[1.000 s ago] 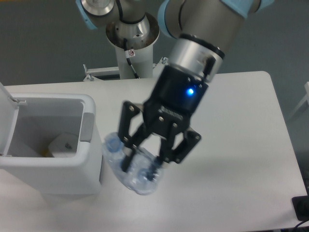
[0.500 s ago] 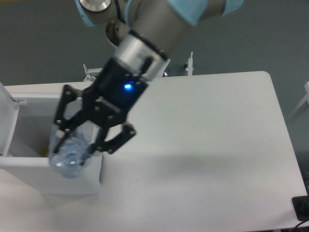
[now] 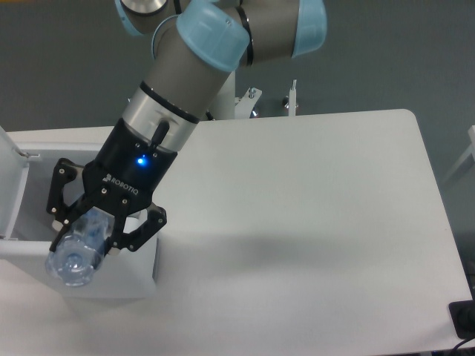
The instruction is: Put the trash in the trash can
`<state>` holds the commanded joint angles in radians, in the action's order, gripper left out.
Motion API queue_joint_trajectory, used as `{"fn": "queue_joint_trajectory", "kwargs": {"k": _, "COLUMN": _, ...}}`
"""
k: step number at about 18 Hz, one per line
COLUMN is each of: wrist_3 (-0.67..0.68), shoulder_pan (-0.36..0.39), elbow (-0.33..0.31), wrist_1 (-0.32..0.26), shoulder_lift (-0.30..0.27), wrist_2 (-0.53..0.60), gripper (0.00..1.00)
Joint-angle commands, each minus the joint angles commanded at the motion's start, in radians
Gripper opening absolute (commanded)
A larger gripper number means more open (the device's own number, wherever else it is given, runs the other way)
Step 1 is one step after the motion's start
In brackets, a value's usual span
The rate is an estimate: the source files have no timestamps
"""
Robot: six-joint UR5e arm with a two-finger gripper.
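A clear bluish plastic bottle (image 3: 74, 256) hangs tilted over the open trash can (image 3: 89, 280) at the left of the table, its end pointing toward the camera. My gripper (image 3: 90, 231) is shut on the bottle, fingers on either side of it, directly above the bin's near wall. The bin is white and boxy; its raised lid (image 3: 10, 185) stands at the far left edge. The arm and gripper hide most of the bin's inside, so the crumpled paper is out of view.
The white table (image 3: 312, 222) stretches to the right of the bin. The robot's base and a small metal bracket (image 3: 291, 100) stand at the table's back edge. A dark object (image 3: 464, 319) sits at the lower right corner.
The gripper has carried the bottle leftward from the table beside the bin to above the bin's opening, staying shut on it.
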<state>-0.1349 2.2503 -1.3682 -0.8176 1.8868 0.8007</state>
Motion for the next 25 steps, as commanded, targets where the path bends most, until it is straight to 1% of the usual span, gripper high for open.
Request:
{"fn": "queue_joint_trajectory", "kwargs": {"k": 1, "wrist_3": -0.011, "shoulder_pan": 0.0, "elbow": -0.006, "wrist_1": 0.0, "shoulder_lift": -0.009, "wrist_2": 0.0, "gripper": 0.76}}
{"fn": "queue_joint_trajectory", "kwargs": {"k": 3, "wrist_3": -0.034, "shoulder_pan": 0.002, "elbow": -0.006, "wrist_1": 0.0, "shoulder_lift": -0.018, "wrist_2": -0.002, "gripper": 0.85}}
{"fn": "queue_joint_trajectory", "kwargs": {"k": 6, "wrist_3": -0.04, "shoulder_pan": 0.017, "elbow": -0.006, "wrist_1": 0.0, "shoulder_lift": -0.018, "wrist_2": 0.0, "gripper": 0.88}}
{"fn": "queue_joint_trajectory", "kwargs": {"k": 9, "wrist_3": -0.046, "shoulder_pan": 0.054, "elbow": -0.003, "wrist_1": 0.0, "shoulder_lift": -0.02, "wrist_2": -0.002, "gripper": 0.91}}
{"fn": "queue_joint_trajectory", "kwargs": {"k": 11, "wrist_3": -0.054, "shoulder_pan": 0.092, "elbow": 0.003, "wrist_1": 0.0, "shoulder_lift": -0.029, "wrist_2": -0.002, "gripper": 0.92}}
{"fn": "queue_joint_trajectory", "kwargs": {"k": 12, "wrist_3": -0.06, "shoulder_pan": 0.109, "elbow": 0.004, "wrist_1": 0.0, "shoulder_lift": -0.032, "wrist_2": -0.002, "gripper": 0.96}}
{"fn": "queue_joint_trajectory", "kwargs": {"k": 13, "wrist_3": -0.087, "shoulder_pan": 0.123, "elbow": 0.006, "wrist_1": 0.0, "shoulder_lift": -0.032, "wrist_2": 0.0, "gripper": 0.99}}
{"fn": "queue_joint_trajectory", "kwargs": {"k": 14, "wrist_3": -0.139, "shoulder_pan": 0.141, "elbow": 0.008, "wrist_1": -0.002, "shoulder_lift": -0.031, "wrist_2": 0.002, "gripper": 1.0}}
{"fn": "queue_joint_trajectory", "kwargs": {"k": 18, "wrist_3": -0.225, "shoulder_pan": 0.216, "elbow": 0.0, "wrist_1": -0.003, "shoulder_lift": -0.02, "wrist_2": 0.009, "gripper": 1.0}}
{"fn": "queue_joint_trajectory", "kwargs": {"k": 19, "wrist_3": -0.28, "shoulder_pan": 0.25, "elbow": -0.011, "wrist_1": -0.005, "shoulder_lift": -0.02, "wrist_2": 0.046, "gripper": 1.0}}
{"fn": "queue_joint_trajectory", "kwargs": {"k": 21, "wrist_3": -0.351, "shoulder_pan": 0.288, "elbow": -0.035, "wrist_1": -0.005, "shoulder_lift": -0.023, "wrist_2": 0.08, "gripper": 1.0}}
{"fn": "queue_joint_trajectory", "kwargs": {"k": 23, "wrist_3": -0.382, "shoulder_pan": 0.288, "elbow": -0.041, "wrist_1": -0.006, "shoulder_lift": -0.017, "wrist_2": 0.083, "gripper": 1.0}}
{"fn": "queue_joint_trajectory", "kwargs": {"k": 25, "wrist_3": -0.422, "shoulder_pan": 0.29, "elbow": -0.042, "wrist_1": -0.006, "shoulder_lift": -0.014, "wrist_2": 0.135, "gripper": 1.0}}
